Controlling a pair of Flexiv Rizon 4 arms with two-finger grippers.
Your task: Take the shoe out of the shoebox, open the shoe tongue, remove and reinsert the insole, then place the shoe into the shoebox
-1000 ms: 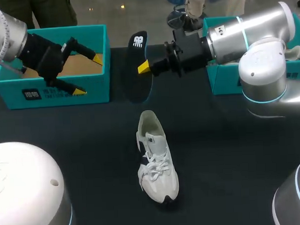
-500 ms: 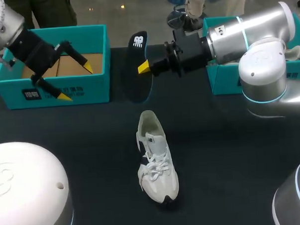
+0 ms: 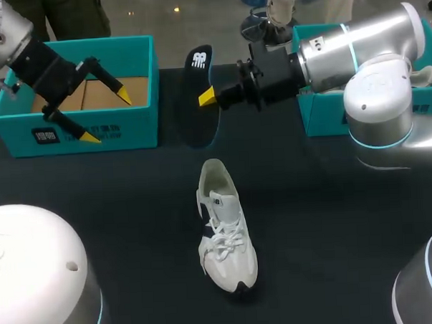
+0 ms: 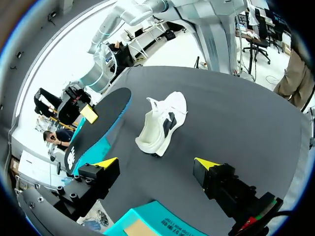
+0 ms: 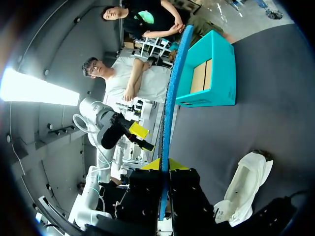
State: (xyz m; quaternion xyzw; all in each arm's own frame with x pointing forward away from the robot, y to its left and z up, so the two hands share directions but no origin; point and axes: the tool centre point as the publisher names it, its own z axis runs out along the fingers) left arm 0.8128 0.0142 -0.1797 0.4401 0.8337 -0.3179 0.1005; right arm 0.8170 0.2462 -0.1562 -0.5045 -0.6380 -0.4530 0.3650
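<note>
**Insole's out, next job is getting it back in**

So you're in the middle of the remove-and-reinsert part, I reckon. Your right gripper [image 3: 212, 96] is clamped on the insole [image 3: 201, 91]. It holds the insole up on edge in the air, over the far side of the table [image 3: 333, 221], between the left shoebox [image 3: 28, 134] and the other box [image 3: 322, 118]. That's well apart from the shoe [image 3: 224, 226].

The shoe sits upright on its sole in the middle of the table, with nothing touching it. The toe points toward the robot and the heel toward the boxes. From above, the opening looks nicely gaped.

Your left gripper [image 3: 106, 116] has its fingers spread wide with nothing in them. It hovers at the front of the left shoebox, which shows a bare cardboard floor.

For the next move, my guess is you bring the insole down to the shoe and line it up with the shoe's length. Then feed its toe end into the opening and slide it forward. The shoe is loose and will probably skate, so you'd likely want the free gripper over there to pin it. Watch that the insole doesn't fold at the heel.
</note>
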